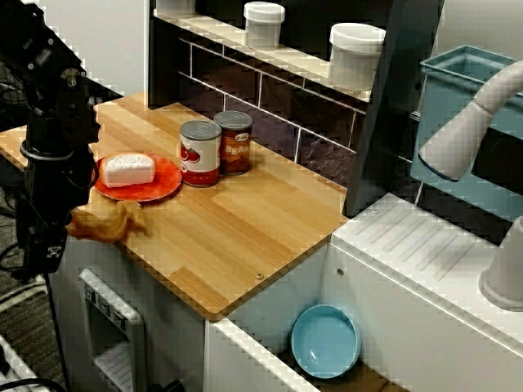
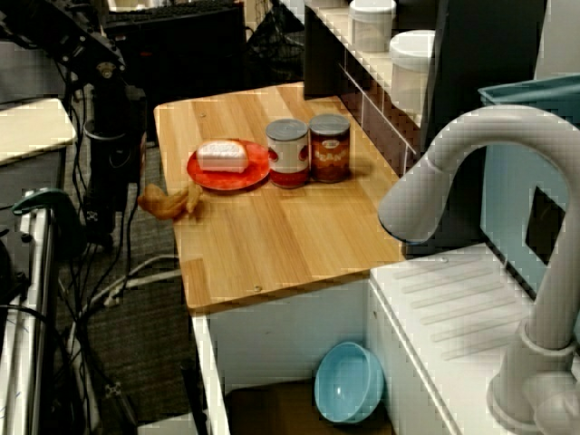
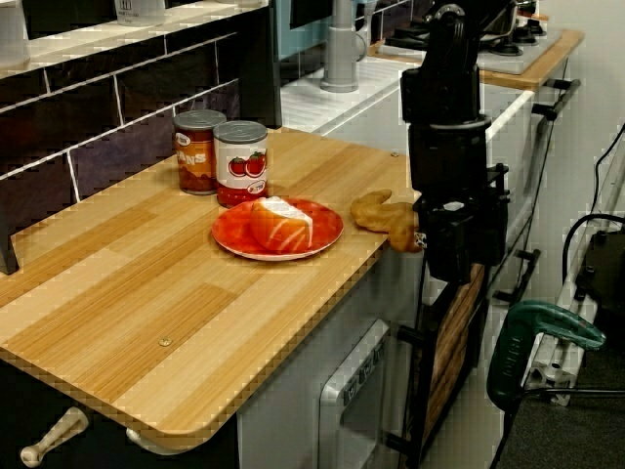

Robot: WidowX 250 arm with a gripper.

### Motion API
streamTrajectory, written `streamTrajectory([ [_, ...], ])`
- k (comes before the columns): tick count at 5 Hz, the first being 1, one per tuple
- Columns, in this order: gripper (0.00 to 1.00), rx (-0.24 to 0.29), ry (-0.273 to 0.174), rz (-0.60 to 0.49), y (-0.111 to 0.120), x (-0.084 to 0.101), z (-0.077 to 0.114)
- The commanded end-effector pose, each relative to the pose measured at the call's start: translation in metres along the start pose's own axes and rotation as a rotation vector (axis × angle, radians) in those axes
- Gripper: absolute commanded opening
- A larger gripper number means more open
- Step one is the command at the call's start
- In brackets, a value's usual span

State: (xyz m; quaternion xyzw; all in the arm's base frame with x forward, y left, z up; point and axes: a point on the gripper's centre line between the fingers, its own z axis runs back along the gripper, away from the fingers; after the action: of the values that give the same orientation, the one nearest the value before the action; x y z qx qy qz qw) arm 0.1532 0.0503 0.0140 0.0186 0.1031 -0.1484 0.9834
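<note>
The view from the counter's open end shows the black gripper [image 3: 457, 249] at the right of the frame, hanging just past the edge of the wooden counter [image 3: 146, 322] and dipping below its top. Whether it is spread or pressed together I cannot tell, because the dark housing hides that. A brown pastry [image 3: 387, 215] lies at the counter's edge, right of centre, and its right end seems to touch the gripper's body. Left of the pastry, a red plate [image 3: 232, 242] carries an orange-and-white wedge [image 3: 283, 223]. Two cans [image 3: 240, 161] stand side by side just behind the plate.
</note>
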Motion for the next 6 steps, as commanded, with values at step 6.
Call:
streamTrajectory([
  [6, 0.00, -0.416, -0.117, 0.210, 0.016, 0.071, 0.053],
])
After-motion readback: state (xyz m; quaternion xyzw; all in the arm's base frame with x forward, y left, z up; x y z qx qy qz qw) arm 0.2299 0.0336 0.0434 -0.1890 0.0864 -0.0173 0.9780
